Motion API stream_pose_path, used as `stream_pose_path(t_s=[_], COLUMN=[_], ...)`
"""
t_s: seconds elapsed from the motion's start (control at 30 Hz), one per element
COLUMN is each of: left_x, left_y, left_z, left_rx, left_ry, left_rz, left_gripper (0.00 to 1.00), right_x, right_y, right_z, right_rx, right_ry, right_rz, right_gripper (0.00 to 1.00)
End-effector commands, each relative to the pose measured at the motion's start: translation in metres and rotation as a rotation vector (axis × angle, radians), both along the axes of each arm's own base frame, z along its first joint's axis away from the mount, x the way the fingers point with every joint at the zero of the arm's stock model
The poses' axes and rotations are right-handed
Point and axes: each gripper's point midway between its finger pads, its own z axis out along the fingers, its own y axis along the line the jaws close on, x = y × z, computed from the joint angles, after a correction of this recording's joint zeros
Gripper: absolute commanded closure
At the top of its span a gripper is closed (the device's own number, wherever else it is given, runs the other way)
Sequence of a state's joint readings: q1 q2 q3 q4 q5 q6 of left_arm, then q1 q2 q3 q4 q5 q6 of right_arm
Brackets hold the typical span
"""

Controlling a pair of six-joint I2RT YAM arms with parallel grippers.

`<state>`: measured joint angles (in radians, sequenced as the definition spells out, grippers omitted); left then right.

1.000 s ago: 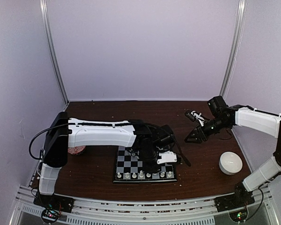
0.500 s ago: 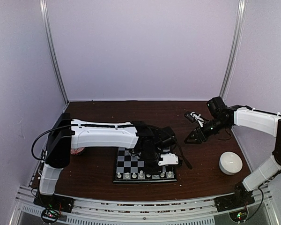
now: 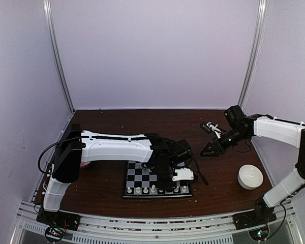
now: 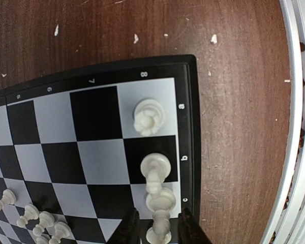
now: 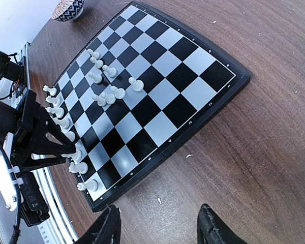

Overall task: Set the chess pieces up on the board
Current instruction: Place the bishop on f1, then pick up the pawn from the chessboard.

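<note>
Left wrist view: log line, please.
left tool open astride tiny cream plastic chess piece | piece standing on black-and-white checkered board | right tool open, empty

My left arm and right arm wear smooth white shells over black joints. A thin black cable loops out at nine o'clock from my left shoulder. My left gripper and right gripper end in matte black tapered fingers; small lit boards sit by my bases, toward six o'clock
</note>
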<state>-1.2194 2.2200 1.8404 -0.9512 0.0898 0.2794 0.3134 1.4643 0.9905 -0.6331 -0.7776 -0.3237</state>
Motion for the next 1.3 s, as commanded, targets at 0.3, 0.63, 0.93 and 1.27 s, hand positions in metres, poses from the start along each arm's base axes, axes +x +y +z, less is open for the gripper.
stream_pose_path(t_s=[0.3,0.63,0.93,1.27], left_x=[0.027,0.118,0.177,0.207], left_y=[-0.009,0.059,0.126,0.191], left_z=[0.091,0.182,0.142,0.147], left_rx=[-0.212,-0.476,-0.501,-0.428], left_ry=[-0.17,-0.201,-0.115,-0.14], left_rz=[0.068,0.456,0.868,1.039], left_gripper=[0.7,0.67,0.65,0.63], right_x=[0.004,0.006,0.02,0.036], right_y=[-0.001,0.009,0.046,0.115], right_z=[0.014,0.053,0.053,0.007], right_rx=[0.007,0.023,-0.107,-0.294], right_ry=[-0.049,-0.221,-0.251,-0.182], right_rz=[0.012,0.054,0.227,0.295], right_gripper=[0.48,0.0,0.08,0.51])
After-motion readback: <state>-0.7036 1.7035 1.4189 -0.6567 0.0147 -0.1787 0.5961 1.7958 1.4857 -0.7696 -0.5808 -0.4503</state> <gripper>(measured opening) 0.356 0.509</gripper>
